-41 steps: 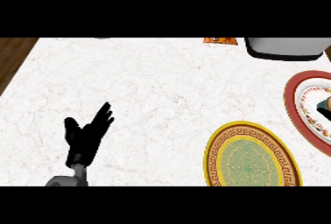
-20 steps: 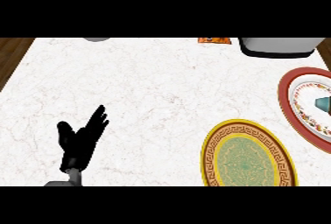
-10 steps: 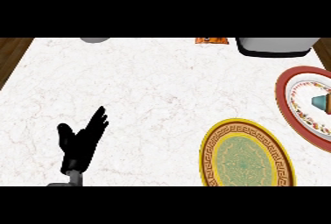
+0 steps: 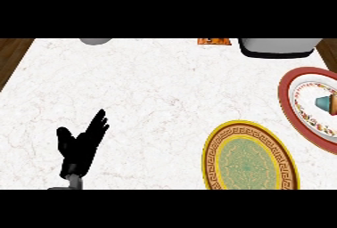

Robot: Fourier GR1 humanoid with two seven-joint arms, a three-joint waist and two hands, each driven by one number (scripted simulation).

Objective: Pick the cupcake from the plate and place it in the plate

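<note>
Cupcake (image 4: 327, 103) on the red-rimmed plate (image 4: 287, 99), partly cut off by the view's right edge.
Just left of and below that plate lies the yellow-rimmed plate (image 4: 212, 151), bare, on the white marble counter (image 4: 151, 93). Well to the left of it, the left robot hand (image 4: 79, 149) rests low with fingers straight and close together, holding nothing. The right robot hand does not show.

White veined marble counter (image 4: 164, 89), smooth

The left hand (image 4: 80, 149) rests open at lower left; the cupcake (image 4: 326, 102) sits on the red-rimmed plate (image 4: 289, 107).
</note>
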